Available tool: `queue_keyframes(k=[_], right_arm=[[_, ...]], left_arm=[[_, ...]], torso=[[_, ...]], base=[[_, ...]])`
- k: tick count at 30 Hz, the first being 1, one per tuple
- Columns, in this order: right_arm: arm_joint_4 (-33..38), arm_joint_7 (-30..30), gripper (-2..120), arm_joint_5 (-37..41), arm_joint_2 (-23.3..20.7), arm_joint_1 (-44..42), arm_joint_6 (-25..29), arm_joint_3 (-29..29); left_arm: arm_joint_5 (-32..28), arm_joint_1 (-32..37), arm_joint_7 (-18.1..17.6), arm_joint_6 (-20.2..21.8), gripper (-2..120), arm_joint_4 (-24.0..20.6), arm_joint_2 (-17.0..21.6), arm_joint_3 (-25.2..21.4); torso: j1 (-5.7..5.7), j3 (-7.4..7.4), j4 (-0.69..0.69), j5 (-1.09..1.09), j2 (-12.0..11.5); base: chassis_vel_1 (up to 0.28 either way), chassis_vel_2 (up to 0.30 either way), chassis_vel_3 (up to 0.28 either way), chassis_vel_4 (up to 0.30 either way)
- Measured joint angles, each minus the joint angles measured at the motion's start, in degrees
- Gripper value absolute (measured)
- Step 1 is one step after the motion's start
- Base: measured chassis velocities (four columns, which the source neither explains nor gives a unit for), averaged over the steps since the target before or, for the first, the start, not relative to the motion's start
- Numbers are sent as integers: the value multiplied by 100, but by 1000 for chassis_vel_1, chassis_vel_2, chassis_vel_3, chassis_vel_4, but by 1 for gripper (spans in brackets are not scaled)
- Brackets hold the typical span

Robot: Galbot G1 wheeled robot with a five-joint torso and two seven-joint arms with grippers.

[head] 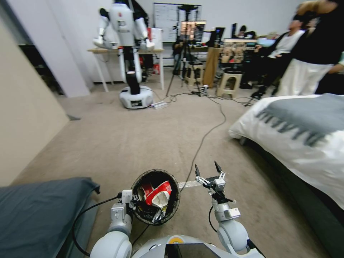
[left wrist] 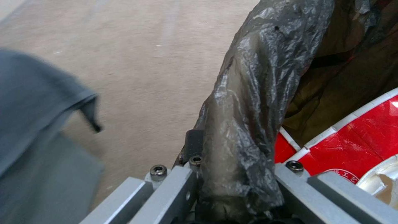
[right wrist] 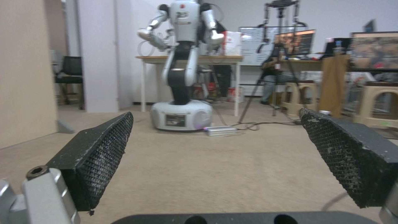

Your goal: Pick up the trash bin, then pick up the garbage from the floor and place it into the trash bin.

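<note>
The trash bin (head: 175, 196), lined with a black bag, hangs just in front of my body above the floor (head: 143, 136). My left gripper (head: 134, 197) is shut on its near-left rim; in the left wrist view the bag-covered rim (left wrist: 253, 93) runs between the fingers of the left gripper (left wrist: 236, 177). Garbage lies inside the bin: red-and-white wrappers (head: 157, 191), also close up in the left wrist view (left wrist: 365, 130). To the bin's right, my right gripper (head: 207, 167) is open and holds nothing. Its mesh pads (right wrist: 99, 146) stand wide apart over bare floor.
A bed with a white cover and grey blanket (head: 304, 136) fills the right side. Dark grey fabric (head: 36, 211) lies at my near left, by a beige panel. A cable (head: 204, 139) crosses the floor. Another robot (head: 132, 53), a table, a tripod and stools stand at the back.
</note>
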Motion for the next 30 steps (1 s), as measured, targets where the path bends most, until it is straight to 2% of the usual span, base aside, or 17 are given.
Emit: queue_keyframes(k=[6, 10, 30], right_arm=[[-5, -16, 100, 4, 5, 6, 16, -4], [2, -21, 100, 10, 1, 15, 20, 7], [16, -54, 100, 16, 16, 27, 31, 3]], left_arm=[[27, 12, 29, -126, 0, 45, -17, 34], [27, 9, 46, -147, 0, 57, -20, 54], [-47, -46, 65, -99, 0, 123, 9, 85]], torso=[[0, 0, 1, 0, 0], [0, 0, -4, 0, 0], [0, 0, -1, 0, 0]], base=[[86, 89, 101, 85], [0, 0, 0, 0], [0, 0, 0, 0]])
